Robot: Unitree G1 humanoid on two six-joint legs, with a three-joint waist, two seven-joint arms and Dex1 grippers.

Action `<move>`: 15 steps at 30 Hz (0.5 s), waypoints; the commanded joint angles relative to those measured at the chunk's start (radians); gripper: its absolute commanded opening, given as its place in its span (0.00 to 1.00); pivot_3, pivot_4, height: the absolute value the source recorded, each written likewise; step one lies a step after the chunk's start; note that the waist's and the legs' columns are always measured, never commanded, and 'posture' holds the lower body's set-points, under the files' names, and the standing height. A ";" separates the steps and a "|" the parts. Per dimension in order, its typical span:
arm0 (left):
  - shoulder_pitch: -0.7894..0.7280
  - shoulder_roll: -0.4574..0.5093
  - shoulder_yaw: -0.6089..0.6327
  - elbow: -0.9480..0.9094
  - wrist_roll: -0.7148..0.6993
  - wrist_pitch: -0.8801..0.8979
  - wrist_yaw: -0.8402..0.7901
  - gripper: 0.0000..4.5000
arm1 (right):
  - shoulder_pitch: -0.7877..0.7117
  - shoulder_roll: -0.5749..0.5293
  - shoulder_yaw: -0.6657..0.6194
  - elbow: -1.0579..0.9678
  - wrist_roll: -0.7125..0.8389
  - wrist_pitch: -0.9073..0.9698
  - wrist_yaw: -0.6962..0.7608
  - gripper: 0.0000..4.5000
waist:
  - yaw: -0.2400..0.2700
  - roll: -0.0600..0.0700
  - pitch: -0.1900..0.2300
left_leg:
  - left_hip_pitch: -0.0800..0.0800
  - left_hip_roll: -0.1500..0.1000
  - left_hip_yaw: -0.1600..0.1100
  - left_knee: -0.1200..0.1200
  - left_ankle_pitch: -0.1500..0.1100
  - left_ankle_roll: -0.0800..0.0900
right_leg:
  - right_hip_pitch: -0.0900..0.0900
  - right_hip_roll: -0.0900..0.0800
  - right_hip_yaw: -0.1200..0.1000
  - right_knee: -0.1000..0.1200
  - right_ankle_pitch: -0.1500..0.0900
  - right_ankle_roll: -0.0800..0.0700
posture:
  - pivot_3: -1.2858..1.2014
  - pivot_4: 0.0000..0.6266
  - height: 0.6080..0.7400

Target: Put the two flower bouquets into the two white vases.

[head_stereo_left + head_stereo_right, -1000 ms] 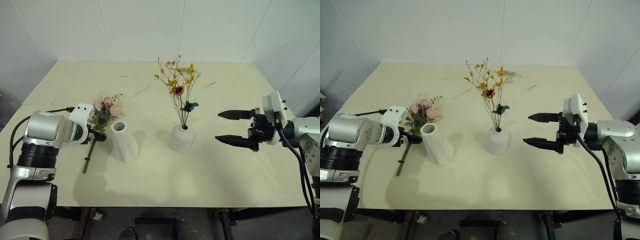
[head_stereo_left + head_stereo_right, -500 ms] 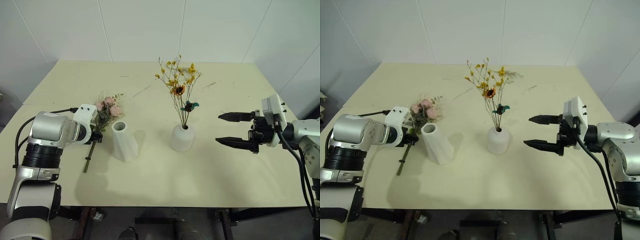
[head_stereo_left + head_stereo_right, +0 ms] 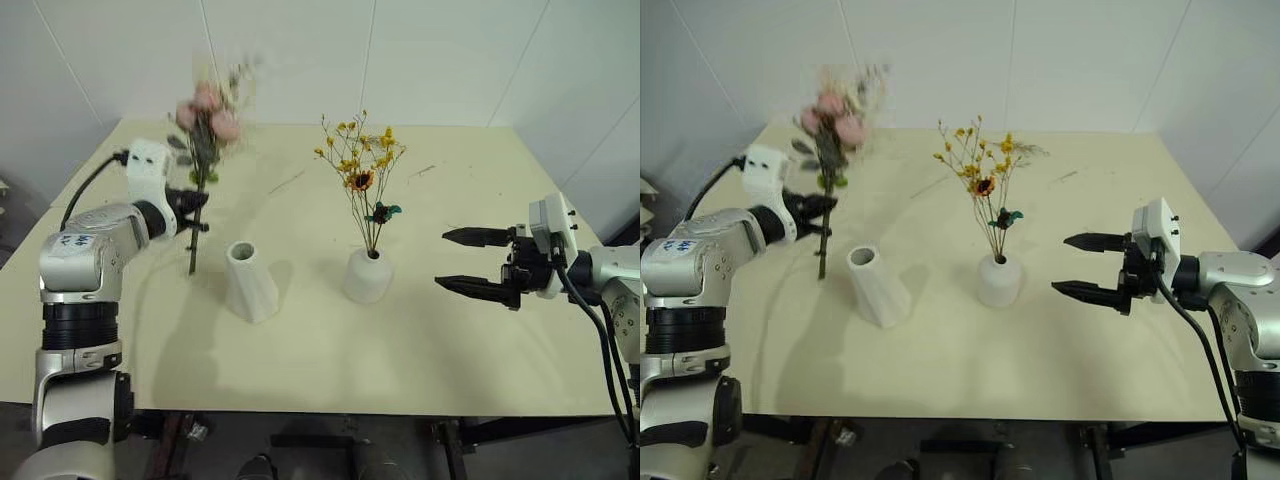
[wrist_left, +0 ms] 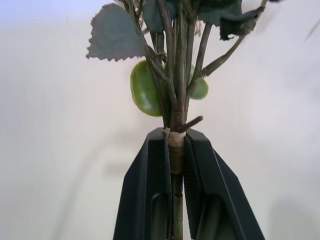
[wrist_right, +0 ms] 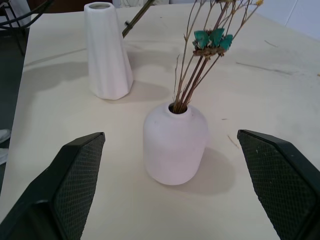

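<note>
Item: pink rose bouquet (image 3: 205,110); a moment ago lying flat on the cream table (image 3: 320,330) at left of centre, beside the tall vase; now being carried upright in the upper left of the frame, blooms blurred against the white wall, stem tip hanging clear of the tabletop.

Item: left gripper (image 4: 175,165); a second ago standing wide around the stems, now being held clamped on the wrapped part of the stem bundle just below the leaves, as is being shown in the left wrist view; the arm has been raised and the wrist swung so that the stems are being held near vertical.

Item: tall faceted white vase (image 3: 248,280); standing at lower left of centre, mouth empty, unmoved; stem tip is being kept up and to the left of it, near but apart.

Item: yellow-orange spray (image 3: 362,170); being kept upright in the rounded white vase (image 3: 367,276) at frame centre; unchanged; this half of the task is being judged as done.

Item: right gripper (image 3: 478,262); being held level at right of frame with fingers spread wide, nothing between them, pointing toward the rounded vase; place unchanged.

Meaning for the task: pickup is being judged complete; remaining is the carrying of the stem end over the tall vase's mouth and its lowering in; stems are long and the opening narrow, so alignment is being judged the delicate part.
</note>
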 commanded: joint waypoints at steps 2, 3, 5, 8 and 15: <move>-0.004 -0.037 0.074 0.006 -0.083 -0.267 -0.160 0.02 | 0.023 -0.006 -0.053 -0.052 0.026 -0.014 -0.016 1.00 | 0.008 0.000 0.000 | 0.000 0.000 0.000 0.000 0.000 0.000 | 0.000 0.000 0.000 0.000 0.000 0.000 | 0.52 0.24 1.00; -0.004 -0.049 0.085 0.010 -0.124 -0.308 -0.233 0.02 | 0.028 -0.006 -0.056 -0.057 0.027 -0.014 -0.020 1.00 | 0.010 0.000 0.000 | 0.000 0.000 0.000 0.000 0.000 0.000 | 0.000 0.000 0.000 0.000 0.000 0.000 | 0.52 0.24 1.00; -0.003 -0.064 0.094 0.021 -0.184 -0.400 -0.376 0.02 | 0.040 -0.009 -0.065 -0.066 0.031 -0.013 -0.025 1.00 | 0.013 0.000 0.000 | 0.000 0.000 0.000 0.001 0.000 -0.001 | 0.000 0.000 0.000 0.000 0.000 0.001 | 0.52 0.24 1.00; -0.018 -0.077 0.108 0.051 -0.250 -0.424 -0.457 0.02 | 0.035 -0.009 -0.062 -0.061 0.027 -0.013 -0.030 1.00 | 0.012 0.000 0.000 | 0.000 0.000 0.000 0.001 0.000 -0.001 | 0.000 0.000 0.000 0.000 0.000 0.001 | 0.52 0.24 1.00; -0.036 -0.088 0.150 0.076 -0.395 -0.383 -0.542 0.02 | 0.040 -0.013 -0.068 -0.066 0.031 -0.009 -0.035 1.00 | 0.008 0.000 0.000 | 0.000 0.000 0.000 0.002 0.001 0.000 | 0.001 0.000 0.000 0.000 0.001 0.001 | 0.52 0.24 1.00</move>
